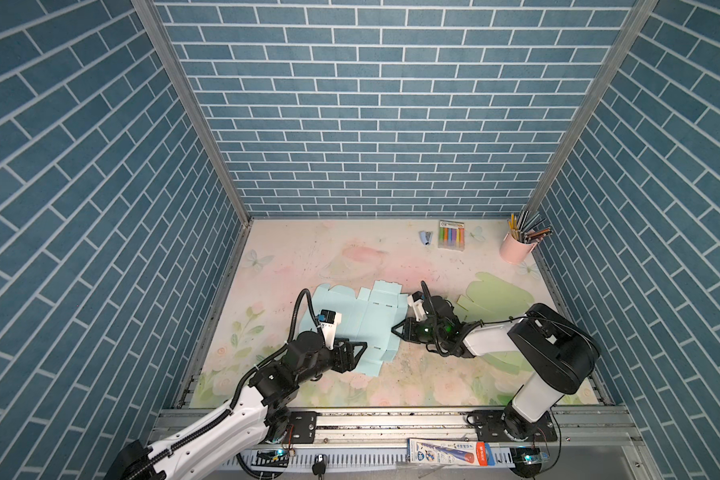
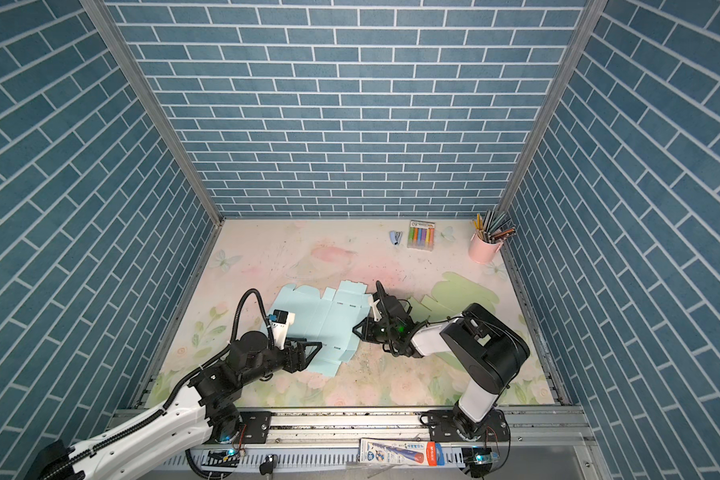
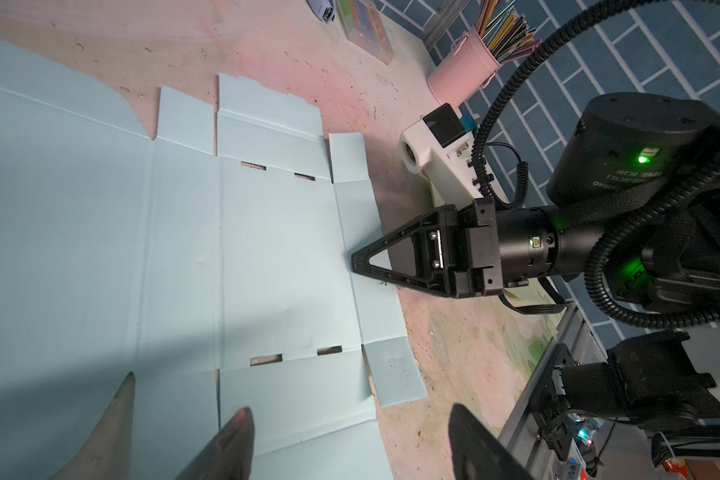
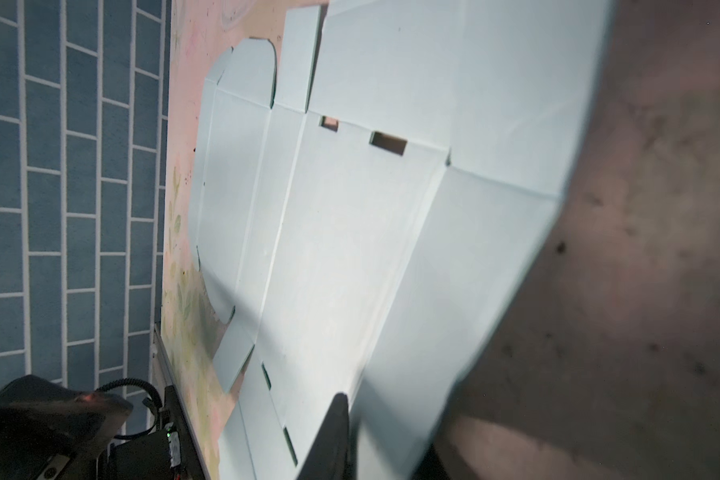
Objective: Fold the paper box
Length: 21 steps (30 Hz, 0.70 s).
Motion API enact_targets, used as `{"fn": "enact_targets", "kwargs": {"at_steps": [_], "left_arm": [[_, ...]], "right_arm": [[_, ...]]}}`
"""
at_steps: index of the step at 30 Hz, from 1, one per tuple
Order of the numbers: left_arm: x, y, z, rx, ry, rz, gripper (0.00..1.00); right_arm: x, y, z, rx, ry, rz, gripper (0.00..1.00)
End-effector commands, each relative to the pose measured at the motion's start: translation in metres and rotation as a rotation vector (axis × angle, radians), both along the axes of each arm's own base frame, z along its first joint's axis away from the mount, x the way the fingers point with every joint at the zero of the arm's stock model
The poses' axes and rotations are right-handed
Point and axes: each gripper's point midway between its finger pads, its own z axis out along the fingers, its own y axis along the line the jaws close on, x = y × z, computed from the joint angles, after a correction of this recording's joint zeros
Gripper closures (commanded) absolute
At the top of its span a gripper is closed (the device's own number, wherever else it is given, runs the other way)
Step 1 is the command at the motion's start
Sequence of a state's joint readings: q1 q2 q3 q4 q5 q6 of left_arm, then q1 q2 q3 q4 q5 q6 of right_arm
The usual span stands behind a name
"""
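**Four Cameras on One Table**

Both top views looked steeply down from high above the 6 o'clock edge of the table, far off, and shared the whole scene. The left wrist camera sat low and near, facing 3 o'clock across the paper box to the right gripper. The right wrist camera, closer still, faced 9 o'clock over that same sheet.

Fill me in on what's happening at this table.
Two robot arms are working on a flat light-blue box blank lying on the table. The right gripper has its tips at the flap on the blank's right side in the top views. It looks pinched on the flap's edge, which is slightly lifted. The left gripper hovers open over the blank's near edge, holding nothing. No panel stands up yet. A green blank lies behind the right arm, untouched.
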<state>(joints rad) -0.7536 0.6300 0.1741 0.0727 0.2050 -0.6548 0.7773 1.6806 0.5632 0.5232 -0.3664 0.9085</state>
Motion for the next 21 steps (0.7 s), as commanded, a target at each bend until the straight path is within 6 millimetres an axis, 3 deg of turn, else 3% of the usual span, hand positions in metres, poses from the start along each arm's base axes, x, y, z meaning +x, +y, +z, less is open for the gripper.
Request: {"fn": "enact_targets", "kwargs": {"at_steps": [1,11,17,21], "left_arm": [[0.002,0.001,0.002,-0.008,-0.022,-0.007,0.26],[0.008,0.001,0.007,-0.026,-0.054,0.005,0.27],[0.013,0.006,0.010,-0.019,-0.076,0.043,0.27],[0.019,0.012,0.008,-0.005,-0.077,0.089,0.27]], "right_arm": [[0.011,-0.002,-0.002,-0.057,-0.013,-0.014,0.82],[0.020,-0.032,-0.008,-0.336,-0.024,0.158,0.88],[0.018,-0.046,0.000,-0.441,-0.029,0.303,0.89],[0.023,-0.057,-0.005,-0.508,-0.042,0.346,0.89]]}}
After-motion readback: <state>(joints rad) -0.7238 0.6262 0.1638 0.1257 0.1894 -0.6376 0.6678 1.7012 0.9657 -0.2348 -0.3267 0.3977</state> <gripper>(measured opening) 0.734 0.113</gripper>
